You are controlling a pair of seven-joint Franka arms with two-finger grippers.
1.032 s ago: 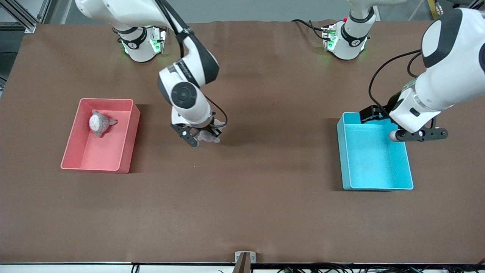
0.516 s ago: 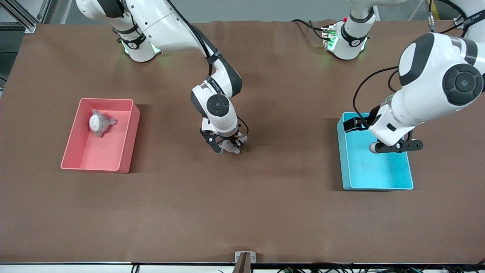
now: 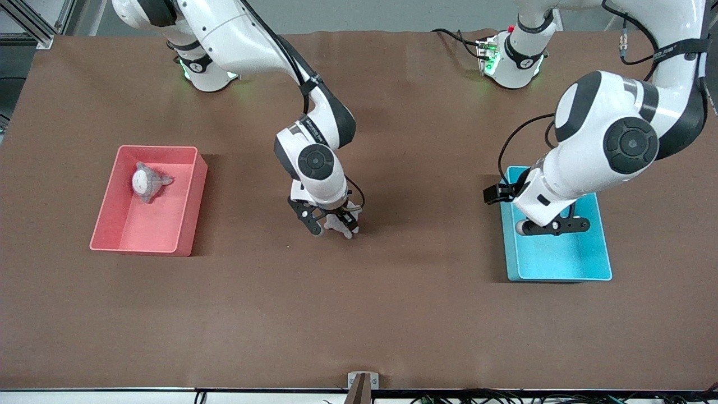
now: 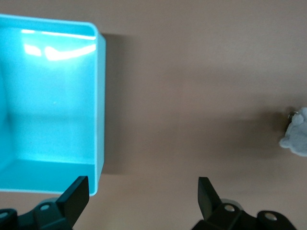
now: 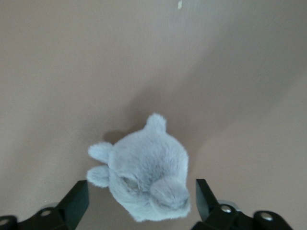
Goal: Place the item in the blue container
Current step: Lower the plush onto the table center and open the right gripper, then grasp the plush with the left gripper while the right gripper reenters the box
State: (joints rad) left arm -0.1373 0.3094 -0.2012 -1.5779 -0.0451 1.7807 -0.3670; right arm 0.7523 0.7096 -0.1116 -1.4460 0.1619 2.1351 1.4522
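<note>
Since a handoff looks planned, right gripper (image 3: 332, 223) is sitting mid-desk, jaws spread around fluffy grey plush toy (image 5: 146, 178) | left gripper (image 3: 552, 226), jaws open, is hovering over light blue rectangular plastic bin (image 3: 561, 255) at left arm's end

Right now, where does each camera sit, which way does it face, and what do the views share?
Front view: high across the table, facing both bases; shows both arms, the pink bin and blue bin.
Left wrist view: on the left arm, looking down past the left pincer, open, at the blue bin's wall and bare table.
Right wrist view: on the right arm, looking down past the right pincer, open around a grey plush.
Shared: that plush shows in the front view and at the left wrist view's edge.
</note>
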